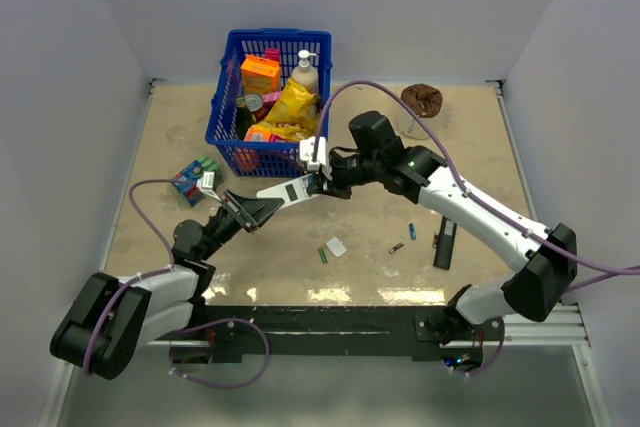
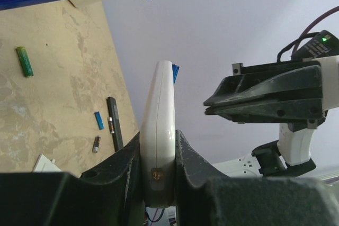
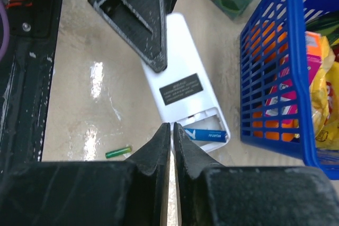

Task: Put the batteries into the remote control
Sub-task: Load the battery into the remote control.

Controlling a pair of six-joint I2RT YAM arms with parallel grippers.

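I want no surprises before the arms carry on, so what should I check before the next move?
1. Remote clamped in left jaws: ok.
2. Compartment open: ok.
3. Blue battery in compartment: ok.
4. Blue battery fully seated, right way round: cannot tell.
5. Second slot filled: not ok, looks empty.
6. Right jaws free for a pick: ok, shut with nothing seen between them.
7. Spare green battery lying loose: ok.

Your count | batteries 5: blue one just ahead of right gripper, four loose | white remote 1 | black remote 1 | basket 1
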